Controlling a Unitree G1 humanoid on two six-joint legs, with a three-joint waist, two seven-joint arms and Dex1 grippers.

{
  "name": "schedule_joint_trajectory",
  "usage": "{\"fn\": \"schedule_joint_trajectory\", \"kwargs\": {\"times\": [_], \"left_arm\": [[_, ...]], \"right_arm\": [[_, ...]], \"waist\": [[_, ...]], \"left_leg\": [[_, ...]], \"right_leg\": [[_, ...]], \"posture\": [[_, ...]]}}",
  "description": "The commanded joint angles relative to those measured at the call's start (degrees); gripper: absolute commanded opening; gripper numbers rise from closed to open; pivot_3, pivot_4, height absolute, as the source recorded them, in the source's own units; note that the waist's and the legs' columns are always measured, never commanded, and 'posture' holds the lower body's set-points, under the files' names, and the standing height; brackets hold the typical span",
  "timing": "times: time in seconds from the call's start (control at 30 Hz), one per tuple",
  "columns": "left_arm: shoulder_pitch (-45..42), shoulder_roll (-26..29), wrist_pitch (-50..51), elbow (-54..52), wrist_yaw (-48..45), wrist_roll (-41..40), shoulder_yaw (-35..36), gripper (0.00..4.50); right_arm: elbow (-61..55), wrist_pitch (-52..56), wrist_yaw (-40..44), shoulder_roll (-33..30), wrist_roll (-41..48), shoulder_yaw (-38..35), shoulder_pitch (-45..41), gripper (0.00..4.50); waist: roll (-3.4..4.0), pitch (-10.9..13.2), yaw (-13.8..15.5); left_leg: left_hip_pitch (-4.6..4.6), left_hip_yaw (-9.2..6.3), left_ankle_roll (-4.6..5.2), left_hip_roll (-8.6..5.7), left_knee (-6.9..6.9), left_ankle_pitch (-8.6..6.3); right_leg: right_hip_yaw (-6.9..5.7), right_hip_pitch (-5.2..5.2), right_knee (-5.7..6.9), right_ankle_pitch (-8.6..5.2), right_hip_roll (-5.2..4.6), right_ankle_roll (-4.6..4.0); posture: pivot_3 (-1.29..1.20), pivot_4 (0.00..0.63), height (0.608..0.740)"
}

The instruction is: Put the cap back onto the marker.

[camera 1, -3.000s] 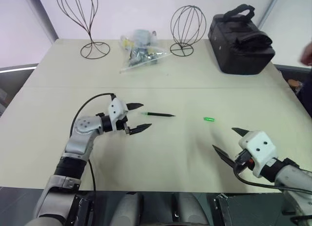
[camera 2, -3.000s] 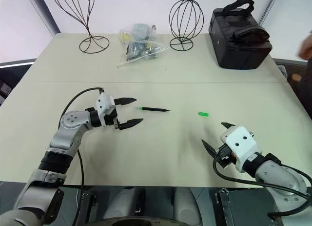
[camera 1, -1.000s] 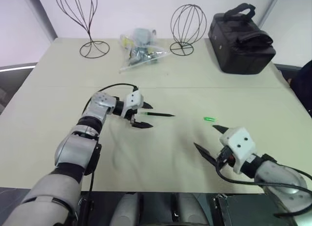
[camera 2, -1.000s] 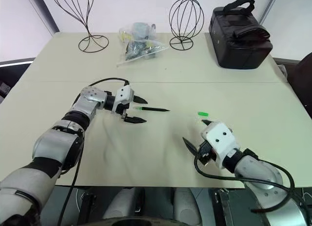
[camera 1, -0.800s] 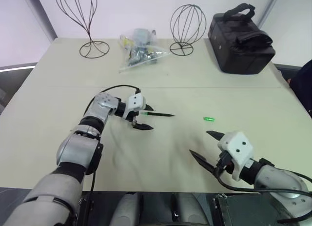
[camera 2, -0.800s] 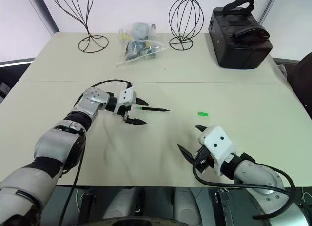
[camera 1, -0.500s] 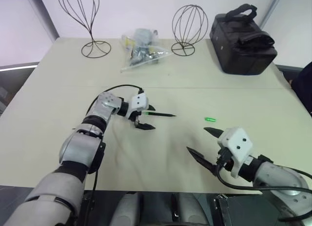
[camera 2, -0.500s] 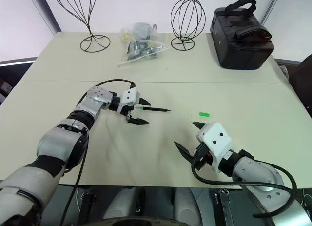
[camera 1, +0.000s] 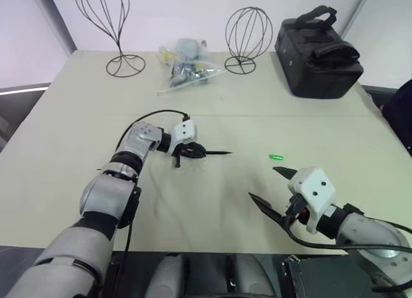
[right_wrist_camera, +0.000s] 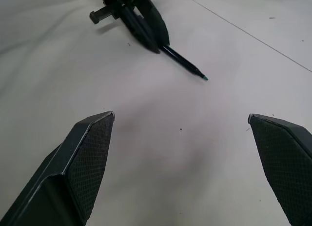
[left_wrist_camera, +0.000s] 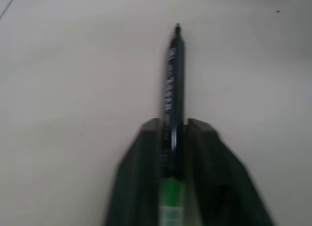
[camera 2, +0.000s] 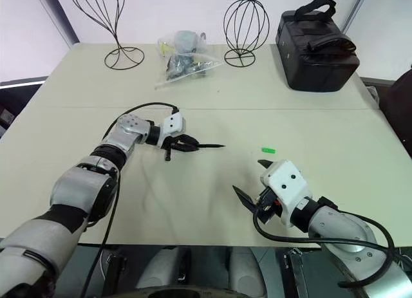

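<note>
The left gripper is clenched on the marker. In the left wrist view the two fingers clamp the marker barrel from both sides, with the green rear section between them and the pointed tip extending ahead over the tabletop. The marker lies roughly level at the tabletop surface; whether it rests on the surface or is lifted clear cannot be determined.

The cap lies on the tabletop, well apart from the marker, on the side toward which the marker tip points. Nothing is in contact with the cap.

The right gripper is released: its two fingers stand wide apart and grasp nothing. It hangs near the cap, on the cap's near side, not touching it.

Beyond the marker, toward the far edge of the tabletop, stand two wire stands, a clear plastic bag of small items and a black bag.
</note>
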Motion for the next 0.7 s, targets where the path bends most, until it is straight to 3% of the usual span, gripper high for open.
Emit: {"fn": "schedule_joint_trajectory", "kwargs": {"times": [0.03, 0.33, 0.7], "left_arm": [[0.4, 0.3, 0.5, 0.7, -0.1, 1.3, -0.3, 0.07], [0.5, 0.6, -1.9, 0.5, -0.4, 2.0, -0.8, 0.07], [2.1, 2.3, -19.0, -0.5, 3.1, 4.3, -2.3, 0.07]], "right_arm": [[-2.1, -1.2, -1.2, -0.9, 0.9, -0.1, -0.2, 4.50], [-2.1, -0.7, -1.2, -2.2, 1.0, -1.5, -0.1, 4.50], [2.9, -4.4, 4.8, -5.8, -2.6, -4.5, 0.2, 4.50]], "waist": [[-0.01, 0.0, 0.0], [-0.01, 0.0, 0.0], [-0.02, 0.0, 0.1]], "left_leg": [[0.00, 0.00, 0.00, 0.00, 0.00, 0.00], [0.00, 0.00, 0.00, 0.00, 0.00, 0.00], [0.00, 0.01, 0.00, 0.01, 0.00, 0.00]], "right_leg": [[0.00, 0.00, 0.00, 0.00, 0.00, 0.00], [0.00, 0.00, 0.00, 0.00, 0.00, 0.00], [0.01, 0.00, 0.00, 0.00, 0.00, 0.00]], "posture": [[0.00, 0.150, 0.740], [0.00, 0.150, 0.740], [0.00, 0.150, 0.740]]}}
